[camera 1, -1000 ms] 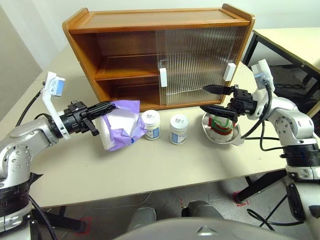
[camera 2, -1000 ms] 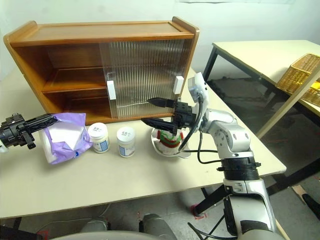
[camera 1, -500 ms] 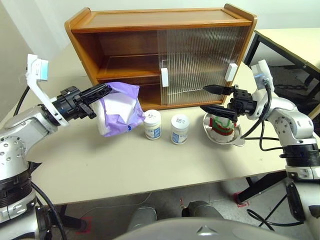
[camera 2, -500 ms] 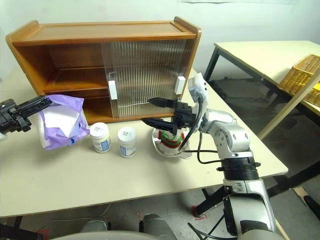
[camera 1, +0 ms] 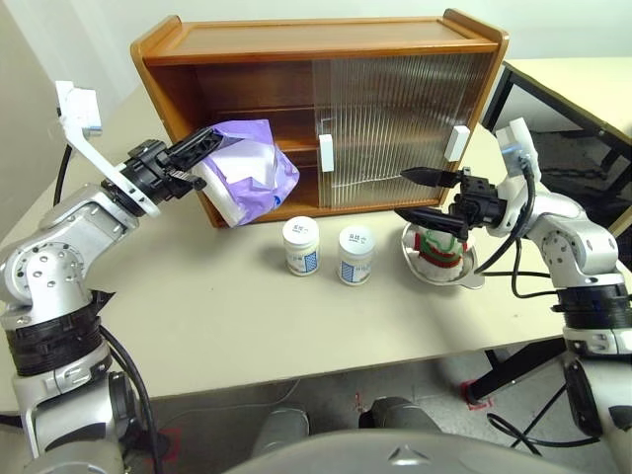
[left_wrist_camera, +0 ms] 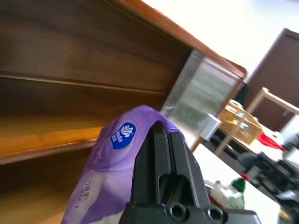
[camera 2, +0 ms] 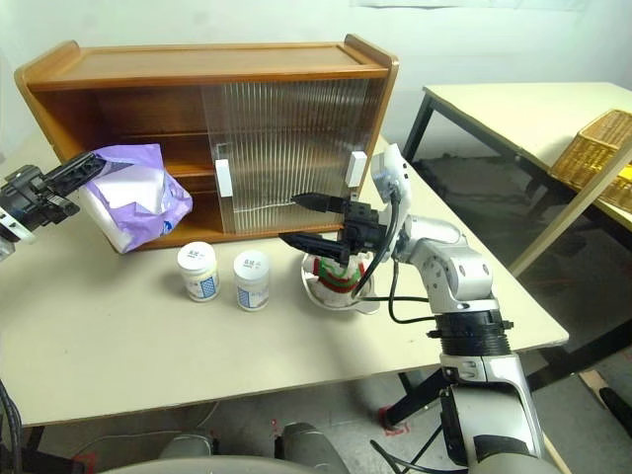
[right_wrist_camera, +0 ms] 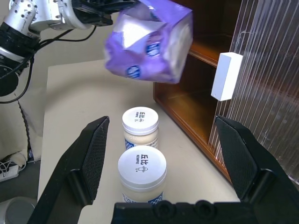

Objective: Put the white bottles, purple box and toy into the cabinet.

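Note:
My left gripper [camera 1: 200,139] is shut on the top edge of the purple box [camera 1: 253,174]. The box hangs in the air in front of the cabinet's [camera 1: 316,41] open left half, at the height of the lower shelf. Both ribbed doors are slid to the right. The two white bottles [camera 1: 300,245] [camera 1: 355,255] stand side by side on the table before the cabinet. The toy [camera 1: 434,247] sits in a steel bowl to their right. Above the bowl my right gripper [camera 1: 402,194] is open, empty, pointing left. The right wrist view shows both bottles [right_wrist_camera: 139,127] below the lifted box [right_wrist_camera: 152,44].
The steel bowl [camera 1: 464,269] stands near the cabinet's right end. The beige table [camera 1: 247,326] has free room in front of the bottles. A second table [camera 1: 583,79] stands to the right, with a wicker basket [camera 2: 597,138] on it.
My left gripper has lifted the purple box off the table, up and forward toward the cabinet's open left half. The right arm and the bottles have kept still.

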Available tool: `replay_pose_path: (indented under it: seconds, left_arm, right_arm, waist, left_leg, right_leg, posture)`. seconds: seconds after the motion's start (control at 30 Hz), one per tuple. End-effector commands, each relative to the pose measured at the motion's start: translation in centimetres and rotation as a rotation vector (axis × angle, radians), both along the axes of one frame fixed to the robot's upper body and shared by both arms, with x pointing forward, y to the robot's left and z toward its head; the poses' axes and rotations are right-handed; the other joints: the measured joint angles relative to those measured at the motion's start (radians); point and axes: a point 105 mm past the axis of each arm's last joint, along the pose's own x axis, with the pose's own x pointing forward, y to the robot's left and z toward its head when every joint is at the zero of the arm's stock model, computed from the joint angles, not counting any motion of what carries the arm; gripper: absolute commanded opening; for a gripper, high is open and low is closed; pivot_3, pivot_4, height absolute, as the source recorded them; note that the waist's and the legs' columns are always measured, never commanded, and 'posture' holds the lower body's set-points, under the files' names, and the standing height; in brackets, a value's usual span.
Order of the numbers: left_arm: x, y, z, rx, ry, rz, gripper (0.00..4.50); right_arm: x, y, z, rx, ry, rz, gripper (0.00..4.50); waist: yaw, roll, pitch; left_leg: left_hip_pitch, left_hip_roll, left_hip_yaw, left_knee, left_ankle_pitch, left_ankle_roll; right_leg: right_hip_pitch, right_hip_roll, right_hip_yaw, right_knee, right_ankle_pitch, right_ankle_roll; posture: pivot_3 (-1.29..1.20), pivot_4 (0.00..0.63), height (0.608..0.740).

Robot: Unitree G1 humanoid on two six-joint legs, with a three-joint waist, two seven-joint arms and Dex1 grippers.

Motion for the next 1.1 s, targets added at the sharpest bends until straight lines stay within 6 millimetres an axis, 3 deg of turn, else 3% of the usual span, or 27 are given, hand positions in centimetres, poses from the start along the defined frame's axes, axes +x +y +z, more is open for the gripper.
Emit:
replay_pose_path:
  seconds: [0.03,0.3,0.6,1.1]
  left_arm:
    - [1.1,0.2,0.6,-0.048,-0.032,0.062,0.03]
    - [2.9,0.6,1.6,-0.194,-0.093,0.160,0.03]
    - [5.1,2.3,1.1,-0.333,-0.123,0.390,0.03]
    - [8.4,-0.3,-2.7,-0.477,-0.036,0.499,0.03]
  right_arm:
    - [0.0,0.1,-0.2,-0.019,-0.003,-0.001,4.50]
    - [0.0,0.1,-0.2,-0.021,0.000,0.000,4.50]
    - [-0.1,0.1,-0.2,-0.021,-0.001,0.003,4.50]
    - [-0.3,0.3,-0.1,-0.013,-0.004,0.002,4.50]
  waist:
    - [0.000,-0.002,0.002]
    - [0.001,-0.006,0.004]
    - [0.004,-0.010,0.007]
    - [0.008,-0.015,0.010]
  left_leg:
    - [0.002,0.000,0.000,0.000,0.000,0.000]
    - [0.009,-0.002,0.000,0.000,0.000,0.000]
    - [0.009,-0.003,0.000,0.000,0.000,0.000]
    - [0.009,-0.015,0.001,0.002,-0.001,0.001]
  right_leg:
    - [0.002,0.000,0.000,0.000,0.000,0.000]
    - [0.012,0.002,0.001,-0.002,-0.002,0.003]
    - [0.013,0.003,0.001,-0.002,-0.004,0.006]
    - [0.016,-0.004,0.000,-0.003,-0.006,0.017]
  posture:
    - [-0.02,0.000,0.740]
    - [-0.03,0.000,0.740]
    - [-0.03,0.000,0.740]
    - [-0.04,0.000,0.740]
